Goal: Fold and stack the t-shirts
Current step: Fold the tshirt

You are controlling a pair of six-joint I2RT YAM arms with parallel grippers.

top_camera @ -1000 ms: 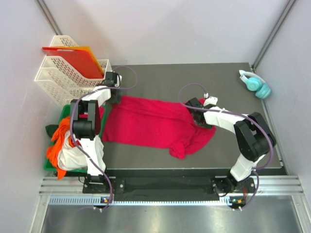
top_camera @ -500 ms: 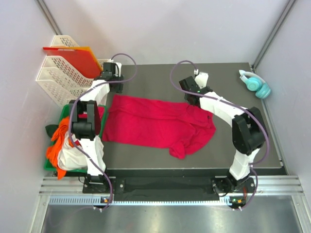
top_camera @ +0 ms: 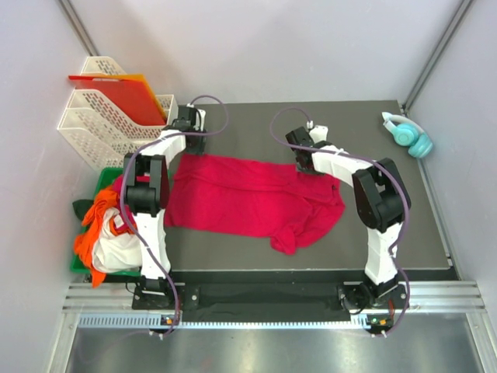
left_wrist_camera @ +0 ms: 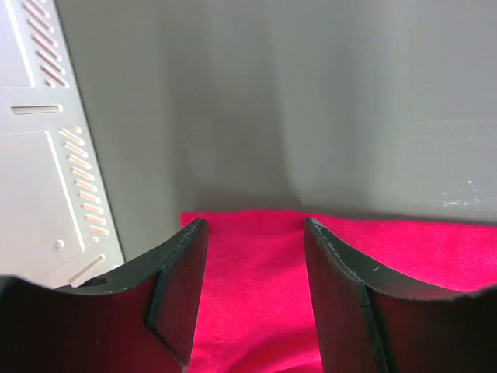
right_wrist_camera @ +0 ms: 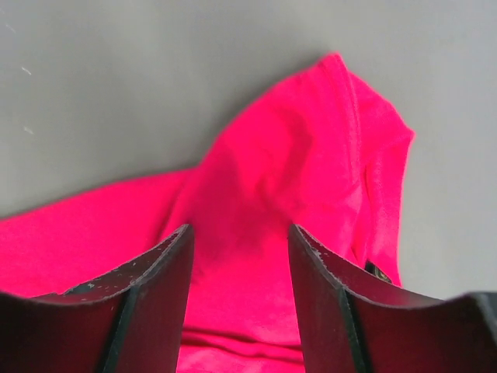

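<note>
Crimson shirt (top_camera: 248, 194) is spread, rumpled, across the dark surface (top_camera: 388, 233). Left claw (left_wrist_camera: 255, 221) is held parted over its far left corner, right claw (right_wrist_camera: 240, 226) likewise over its far right sleeve; nothing is gripped.

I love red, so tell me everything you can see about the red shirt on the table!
The red t-shirt is soft crimson cloth, spread across the dark table, unfolded. Its left part lies flat; its right part is rumpled, with one bunched flap toward the near edge. The left gripper and right gripper sit over its far edge, jaws apart, not pinching it.
</note>
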